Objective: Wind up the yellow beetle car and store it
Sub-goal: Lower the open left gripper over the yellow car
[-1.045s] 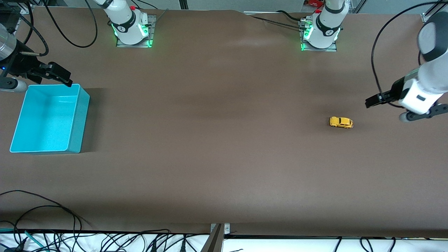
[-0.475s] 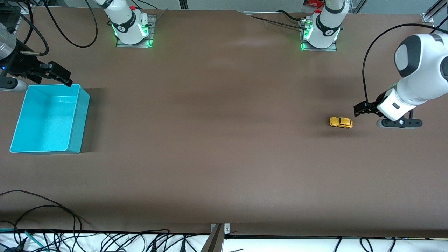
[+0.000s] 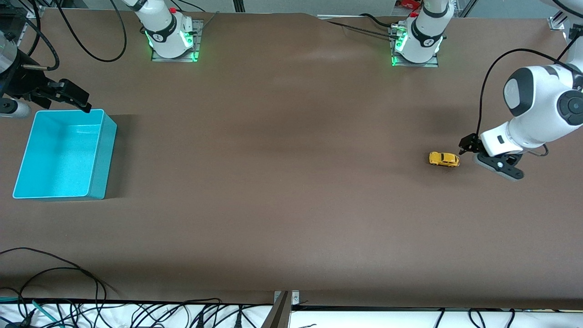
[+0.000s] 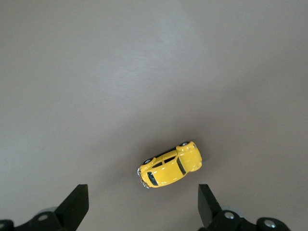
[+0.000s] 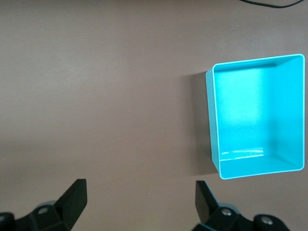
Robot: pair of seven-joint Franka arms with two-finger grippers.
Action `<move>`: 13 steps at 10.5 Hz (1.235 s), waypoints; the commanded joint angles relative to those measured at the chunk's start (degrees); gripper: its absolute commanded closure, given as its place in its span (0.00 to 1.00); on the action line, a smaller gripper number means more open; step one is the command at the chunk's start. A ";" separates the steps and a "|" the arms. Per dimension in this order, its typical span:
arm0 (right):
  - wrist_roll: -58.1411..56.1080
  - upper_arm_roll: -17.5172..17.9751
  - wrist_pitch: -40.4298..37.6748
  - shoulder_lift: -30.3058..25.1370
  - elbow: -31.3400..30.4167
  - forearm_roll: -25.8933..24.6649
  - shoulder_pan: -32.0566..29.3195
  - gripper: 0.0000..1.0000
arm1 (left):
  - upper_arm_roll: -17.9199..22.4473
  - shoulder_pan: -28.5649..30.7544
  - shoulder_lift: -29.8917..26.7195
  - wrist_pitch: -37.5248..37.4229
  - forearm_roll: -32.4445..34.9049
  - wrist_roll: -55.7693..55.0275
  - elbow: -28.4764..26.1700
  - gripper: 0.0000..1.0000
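Left claw (image 3: 465, 146) hangs well above the bench near the yellow beetle car (image 3: 443, 159), toward the left arm's end of the bench (image 3: 282, 182), its fingers (image 4: 77, 207) spread wide and gripping nothing. In the left wrist view the car (image 4: 171, 164) sits on its wheels on the bare bench, ahead of the two fingertips and apart from both. Right claw (image 3: 75, 98) waits, wide open and empty, over the bench just beside the turquoise bin (image 3: 102, 159), well apart from the car.
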 commanded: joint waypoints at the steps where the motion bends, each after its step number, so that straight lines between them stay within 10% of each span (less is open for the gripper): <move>1: -0.12 -0.50 -0.55 0.13 1.09 -0.28 -0.07 0.00 | -0.04 0.00 0.44 2.20 1.26 11.71 -2.42 0.00; 13: 0.40 -0.33 -0.47 0.40 1.09 -0.28 -0.07 0.00 | -0.22 1.93 5.62 7.22 0.29 50.85 -5.24 0.14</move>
